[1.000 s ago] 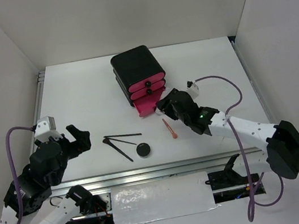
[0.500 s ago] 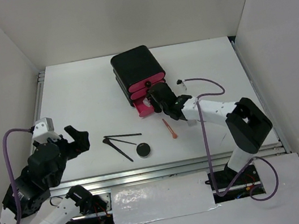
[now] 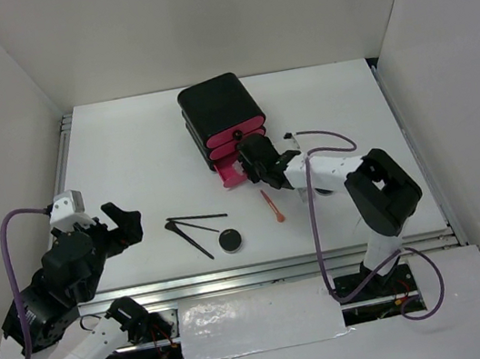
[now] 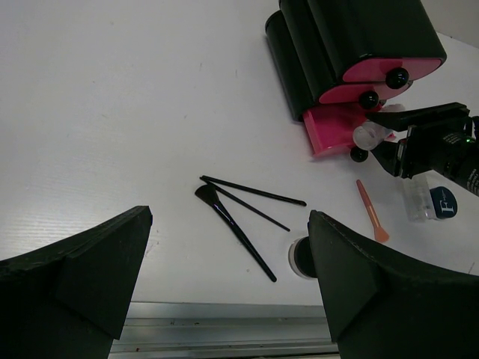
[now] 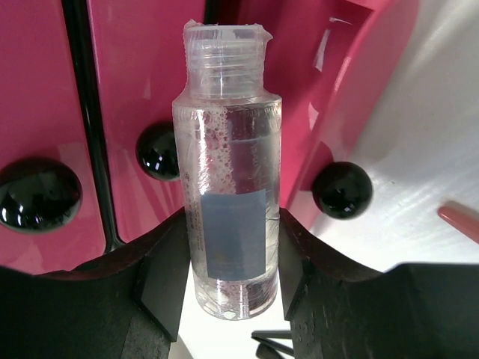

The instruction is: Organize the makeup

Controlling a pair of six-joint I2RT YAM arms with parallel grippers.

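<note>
The right gripper (image 5: 230, 262) is closed on the small clear bottle (image 5: 230, 209), which is pinched at its lower body between both fingers. The bottle's cap is in front of the pink drawer fronts of the black chest (image 3: 218, 105), which stands at the far centre of the table (image 3: 125, 153). The lowest drawer (image 3: 232, 173) stands drawn out, and the bottle is held over its inside. The left gripper (image 3: 124, 215) is held spread and empty at the near left. The thin black brushes (image 3: 195, 228) and the round black compact (image 3: 230, 240) are located near centre. The orange-pink stick (image 3: 272, 206) lies to their right, and the dark blue round jar (image 4: 443, 202) is found further right.
</note>
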